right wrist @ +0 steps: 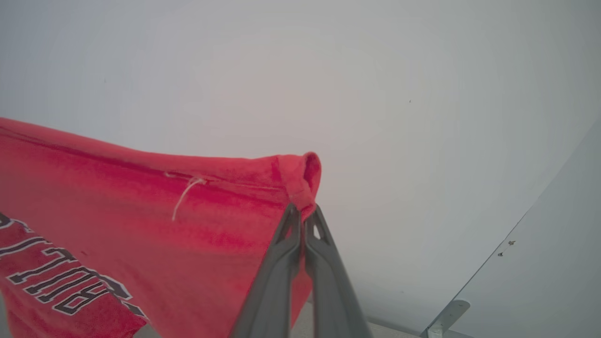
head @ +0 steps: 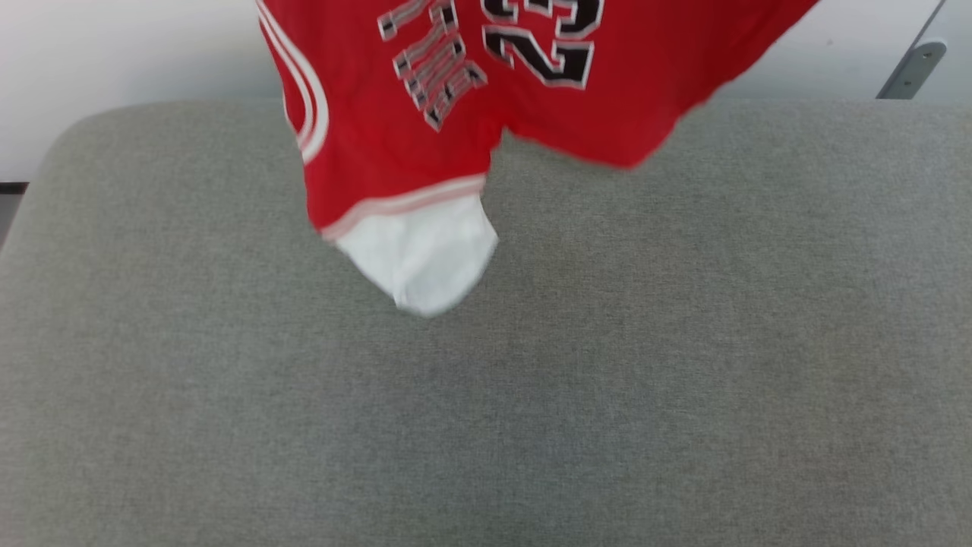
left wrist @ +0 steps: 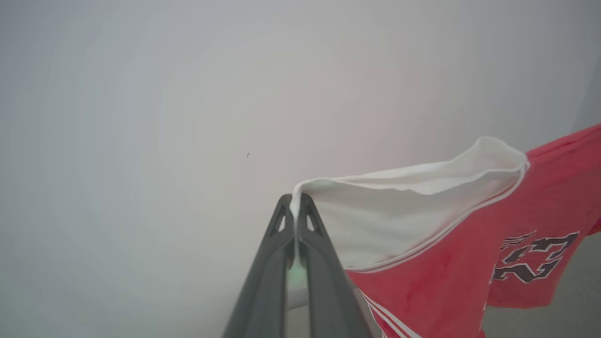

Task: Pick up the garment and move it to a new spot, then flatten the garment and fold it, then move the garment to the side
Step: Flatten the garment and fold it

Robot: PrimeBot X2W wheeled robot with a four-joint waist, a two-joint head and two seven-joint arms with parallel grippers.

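The garment (head: 425, 99), a red jersey with black white-outlined lettering and the number 23, hangs in the air over the far half of the grey cushion (head: 486, 395). Its lowest part, a flap of white lining, dangles near the cushion's middle. In the left wrist view my left gripper (left wrist: 296, 203) is shut on a white edge of the garment (left wrist: 446, 263), which stretches away to the right. In the right wrist view my right gripper (right wrist: 301, 212) is shut on a bunched red corner of the garment (right wrist: 141, 225), which spreads off to the left.
A pale wall (head: 114, 53) stands behind the cushion. A grey metal bracket (head: 915, 68) shows at the upper right, and again in the right wrist view as a bracket (right wrist: 446, 317) low on the wall. A dark strip of floor (head: 11, 199) lies at the left edge.
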